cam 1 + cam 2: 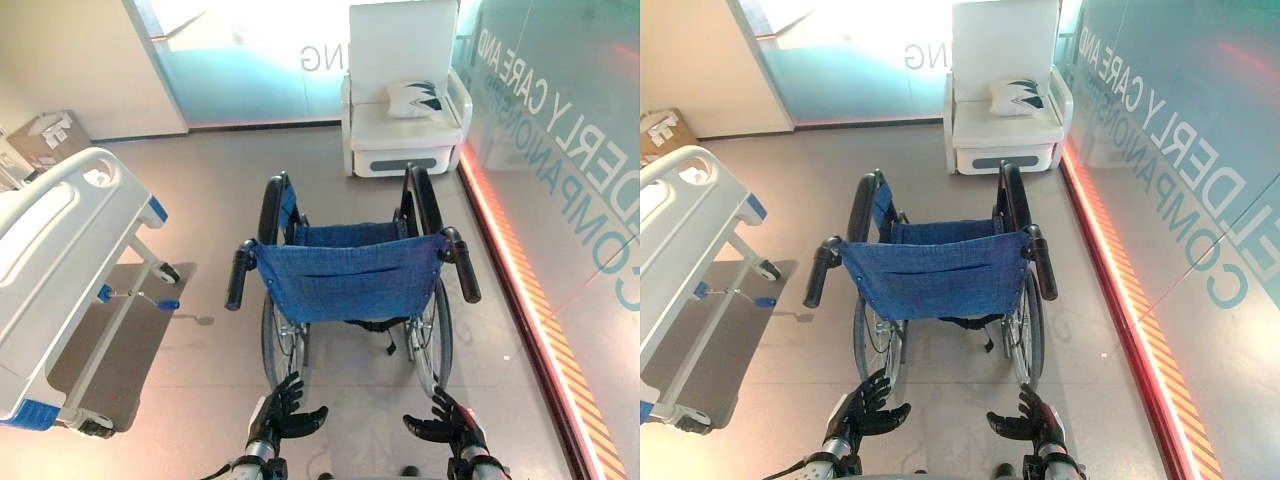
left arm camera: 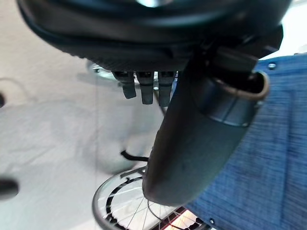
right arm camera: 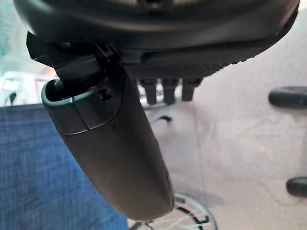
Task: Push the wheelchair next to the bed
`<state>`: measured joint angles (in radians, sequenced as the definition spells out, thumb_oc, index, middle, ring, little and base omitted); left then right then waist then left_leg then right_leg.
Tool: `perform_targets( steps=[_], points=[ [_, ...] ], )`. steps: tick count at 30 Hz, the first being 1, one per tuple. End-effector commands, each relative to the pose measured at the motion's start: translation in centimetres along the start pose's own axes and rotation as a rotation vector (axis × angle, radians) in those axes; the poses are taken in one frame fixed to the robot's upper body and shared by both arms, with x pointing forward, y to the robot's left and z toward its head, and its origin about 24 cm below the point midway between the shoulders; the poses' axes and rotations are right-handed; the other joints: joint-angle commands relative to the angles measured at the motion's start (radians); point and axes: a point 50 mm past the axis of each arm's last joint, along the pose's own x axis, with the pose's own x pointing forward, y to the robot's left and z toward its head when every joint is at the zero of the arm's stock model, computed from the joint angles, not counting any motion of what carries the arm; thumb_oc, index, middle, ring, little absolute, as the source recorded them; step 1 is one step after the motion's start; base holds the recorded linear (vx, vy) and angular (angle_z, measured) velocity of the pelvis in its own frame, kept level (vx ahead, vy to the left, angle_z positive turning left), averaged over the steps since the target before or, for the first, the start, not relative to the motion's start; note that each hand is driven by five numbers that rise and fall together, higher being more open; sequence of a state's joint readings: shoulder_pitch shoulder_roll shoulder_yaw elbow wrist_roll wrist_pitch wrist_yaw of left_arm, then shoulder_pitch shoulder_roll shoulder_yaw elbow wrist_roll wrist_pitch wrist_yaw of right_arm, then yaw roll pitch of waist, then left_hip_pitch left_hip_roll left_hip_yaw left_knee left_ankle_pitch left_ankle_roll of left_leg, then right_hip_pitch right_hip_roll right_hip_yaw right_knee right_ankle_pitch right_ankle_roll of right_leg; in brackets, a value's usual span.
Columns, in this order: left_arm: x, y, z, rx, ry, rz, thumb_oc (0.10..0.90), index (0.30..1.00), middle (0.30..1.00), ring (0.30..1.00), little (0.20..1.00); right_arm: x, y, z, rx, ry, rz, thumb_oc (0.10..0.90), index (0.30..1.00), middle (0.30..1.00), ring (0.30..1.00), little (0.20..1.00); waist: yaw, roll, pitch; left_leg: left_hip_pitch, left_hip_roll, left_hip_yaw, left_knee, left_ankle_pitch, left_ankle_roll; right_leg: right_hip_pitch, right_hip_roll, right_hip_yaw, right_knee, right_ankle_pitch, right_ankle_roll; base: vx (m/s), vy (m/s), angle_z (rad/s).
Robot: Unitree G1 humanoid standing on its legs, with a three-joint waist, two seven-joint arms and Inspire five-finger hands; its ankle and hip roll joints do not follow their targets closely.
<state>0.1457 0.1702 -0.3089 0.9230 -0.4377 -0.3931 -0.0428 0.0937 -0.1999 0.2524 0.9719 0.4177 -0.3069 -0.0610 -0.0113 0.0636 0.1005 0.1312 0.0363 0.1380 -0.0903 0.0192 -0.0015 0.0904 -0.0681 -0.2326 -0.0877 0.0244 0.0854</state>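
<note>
Grey floor (image 1: 210, 200), glass wall right, white chair (image 1: 405, 100) far. Wheelchair (image 1: 350, 280) mid-floor, back toward robot, bed (image 1: 70, 260) well apart at left. Step: approach, handles not yet gripped. Left hand (image 1: 283, 410) and right hand (image 1: 445, 420) low, near, short of the handles, fingers spread, holding nothing. Next: reach, grip both handles, steer left.

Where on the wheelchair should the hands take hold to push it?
On the two black push handles of the wheelchair, approached from behind: they stick back toward the open left hand and right hand, one per side.
</note>
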Motion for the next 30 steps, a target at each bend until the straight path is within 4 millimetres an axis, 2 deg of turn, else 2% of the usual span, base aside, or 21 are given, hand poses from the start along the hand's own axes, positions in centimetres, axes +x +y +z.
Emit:
perform_targets(
  steps=[1, 6, 9, 11, 18, 21, 22, 24, 26, 27, 28, 30],
  points=[
    [1.4, -0.7, 3.2, 0.001, -0.136, -0.019, 0.8, 0.9, 0.9, 0.9, 0.9, 1.1, 1.5, 3.9, 0.047, -0.162, 0.001, 0.8, 0.9, 0.9, 0.9, 0.9, 0.012, -0.035, 0.006, -0.012, -0.082, -0.021, 0.02, -0.07, 0.036, -0.015, -0.007, -0.023, 0.094, -0.062, 0.002, 0.0, 0.0, 0.0],
    [1.5, -0.7, 3.3, -0.015, -0.134, -0.027, 0.8, 0.9, 0.9, 0.9, 0.9, 1.2, 1.6, 3.8, 0.047, -0.143, 0.01, 0.8, 0.9, 0.9, 0.9, 0.9, 0.01, -0.037, 0.009, -0.009, -0.08, -0.018, 0.018, -0.069, 0.037, -0.013, -0.004, -0.02, 0.09, -0.06, 0.002, 0.0, 0.0, 0.0],
    [1.5, -0.7, 3.3, 0.0, -0.127, -0.037, 0.8, 0.9, 0.9, 0.9, 0.9, 1.2, 1.8, 3.6, 0.093, -0.111, 0.082, 0.8, 0.9, 0.9, 0.9, 0.9, 0.012, -0.04, 0.009, -0.008, -0.078, -0.017, 0.018, -0.068, 0.036, -0.012, -0.003, -0.022, 0.089, -0.059, 0.001, 0.0, 0.0, 0.0],
    [1.5, -0.5, 3.3, 0.008, -0.119, -0.031, 0.8, 0.9, 0.9, 0.9, 0.9, 1.2, 1.8, 4.1, 0.07, -0.156, 0.118, 0.8, 0.9, 0.9, 0.9, 0.9, 0.015, -0.042, 0.008, -0.009, -0.077, -0.017, 0.019, -0.067, 0.034, -0.009, -0.001, -0.024, 0.087, -0.059, 0.0, 0.0, 0.0, 0.0],
    [1.6, 0.2, 2.7, 0.006, -0.061, 0.006, 0.8, 0.9, 0.9, 0.9, 0.9, 1.3, 0.8, 5.1, 0.058, -0.206, 0.041, 0.8, 0.9, 0.9, 0.9, 0.9, 0.023, -0.05, 0.001, -0.003, -0.074, -0.016, 0.017, -0.064, 0.032, -0.002, -0.001, -0.032, 0.082, -0.054, 0.003, 0.0, 0.0, 0.01],
    [1.6, 1.2, 3.0, -0.013, -0.067, 0.062, 0.8, 0.9, 0.9, 0.9, 0.9, 1.5, 0.1, 5.6, 0.091, -0.21, 0.037, 0.8, 0.9, 0.9, 0.9, 0.9, 0.026, -0.054, -0.002, 0.001, -0.074, -0.015, 0.016, -0.064, 0.031, 0.003, -0.002, -0.031, 0.079, -0.051, 0.005, 0.01, -0.007, 0.05],
    [1.8, 2.6, 3.8, -0.062, -0.078, 0.108, 0.8, 0.9, 0.9, 0.9, 0.9, 1.7, -0.9, 6.6, 0.113, -0.232, 0.016, 0.8, 0.9, 0.9, 0.9, 0.9, 0.028, -0.059, -0.003, 0.004, -0.073, -0.014, 0.014, -0.064, 0.03, 0.006, -0.002, -0.031, 0.076, -0.048, 0.007, 0.02, -0.019, 0.07],
    [2.0, 4.0, 5.4, -0.086, -0.134, 0.158, 0.8, 0.9, 0.9, 0.9, 0.9, 1.9, -2.3, 8.1, 0.137, -0.276, -0.021, 0.8, 0.9, 0.9, 0.9, 0.9, 0.032, -0.064, -0.006, 0.006, -0.072, -0.013, 0.012, -0.065, 0.031, 0.009, -0.002, -0.03, 0.072, -0.046, 0.007, 0.01, -0.015, 0.03],
    [2.0, 5.2, 7.0, -0.109, -0.194, 0.204, 0.8, 0.9, 0.9, 0.9, 0.9, 1.9, -3.4, 9.3, 0.147, -0.316, -0.036, 0.8, 0.9, 0.9, 0.9, 0.9, 0.034, -0.065, -0.008, 0.007, -0.07, -0.011, 0.01, -0.066, 0.03, 0.009, -0.003, -0.03, 0.071, -0.046, 0.007, 0.0, 0.0, 0.0],
    [2.0, 5.1, 7.0, -0.109, -0.194, 0.204, 0.8, 0.9, 0.9, 0.9, 0.9, 1.9, -3.4, 9.4, 0.147, -0.316, -0.036, 0.8, 0.9, 0.9, 0.9, 0.9, 0.034, -0.065, -0.007, 0.008, -0.07, -0.011, 0.01, -0.066, 0.03, 0.009, -0.003, -0.03, 0.071, -0.046, 0.007, 0.0, 0.0, 0.0],
    [1.9, 7.0, 9.6, -0.124, -0.287, 0.282, 0.8, 0.9, 0.9, 0.9, 0.9, 1.9, -5.9, 11.8, 0.17, -0.368, -0.032, 0.8, 0.9, 0.9, 0.9, 0.9, 0.04, -0.066, -0.009, 0.004, -0.068, -0.011, 0.011, -0.064, 0.028, 0.008, -0.004, -0.031, 0.068, -0.045, 0.008, 0.0, 0.0, 0.0],
    [1.5, 9.2, 12.5, -0.118, -0.372, 0.357, 0.8, 0.9, 0.9, 0.9, 0.9, 1.5, -9.2, 15.4, 0.158, -0.451, -0.078, 0.8, 0.9, 0.9, 0.9, 0.9, 0.044, -0.065, -0.006, 0.008, -0.067, -0.012, 0.012, -0.065, 0.026, 0.014, -0.004, -0.031, 0.067, -0.046, 0.008, 0.0, 0.009, 0.03]
  ],
)
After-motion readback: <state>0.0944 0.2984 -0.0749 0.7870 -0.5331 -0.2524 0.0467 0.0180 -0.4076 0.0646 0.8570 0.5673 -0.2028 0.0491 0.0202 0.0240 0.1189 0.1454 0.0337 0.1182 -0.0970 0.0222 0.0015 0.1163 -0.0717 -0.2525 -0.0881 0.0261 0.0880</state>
